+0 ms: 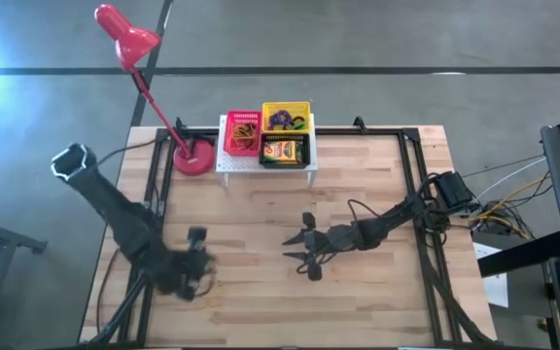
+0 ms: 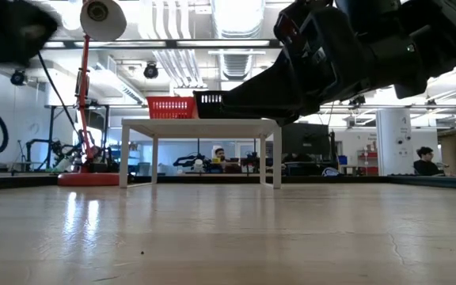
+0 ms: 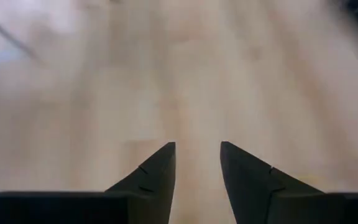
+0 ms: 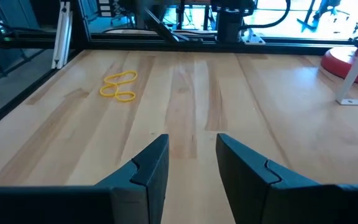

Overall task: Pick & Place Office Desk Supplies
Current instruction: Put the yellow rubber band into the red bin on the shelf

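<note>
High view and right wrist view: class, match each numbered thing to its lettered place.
1. red desk lamp
2. loose yellow rubber bands
3. crayon box
4. right pincer

A. in a bin on the white rack
B. lying on the bare wooden table
C. base standing beside the rack, at the table's far edge
D. over the middle of the table, open and empty

Pairs: 1-C, 2-B, 3-A, 4-D
</note>
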Available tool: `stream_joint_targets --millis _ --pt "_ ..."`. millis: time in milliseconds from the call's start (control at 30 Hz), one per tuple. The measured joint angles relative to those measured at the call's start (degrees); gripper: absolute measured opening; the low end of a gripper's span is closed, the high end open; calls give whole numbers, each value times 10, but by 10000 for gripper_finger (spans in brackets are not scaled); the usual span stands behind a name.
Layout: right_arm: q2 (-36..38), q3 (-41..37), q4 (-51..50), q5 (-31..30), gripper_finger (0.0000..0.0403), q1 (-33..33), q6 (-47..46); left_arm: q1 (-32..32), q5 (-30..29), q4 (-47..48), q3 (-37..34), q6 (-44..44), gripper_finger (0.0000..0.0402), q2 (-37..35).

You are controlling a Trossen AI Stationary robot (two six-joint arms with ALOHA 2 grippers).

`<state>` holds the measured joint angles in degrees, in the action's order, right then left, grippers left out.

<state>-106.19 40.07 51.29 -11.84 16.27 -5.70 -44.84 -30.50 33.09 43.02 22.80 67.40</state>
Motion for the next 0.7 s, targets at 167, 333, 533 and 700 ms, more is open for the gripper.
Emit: stream_joint_targets --millis 167,333,533,700 --pt "0 0 7 -1 128 -3 10 -109 -9 -205 -111 236 143 7" --pt "0 0 36 -3 128 -10 28 -135 28 -239 -137 280 154 76" --pt "0 0 44 -3 128 -11 34 -107 113 -234 -96 269 154 182" --pt "0 0 44 -3 128 -11 33 -87 146 -181 -34 232 149 255"
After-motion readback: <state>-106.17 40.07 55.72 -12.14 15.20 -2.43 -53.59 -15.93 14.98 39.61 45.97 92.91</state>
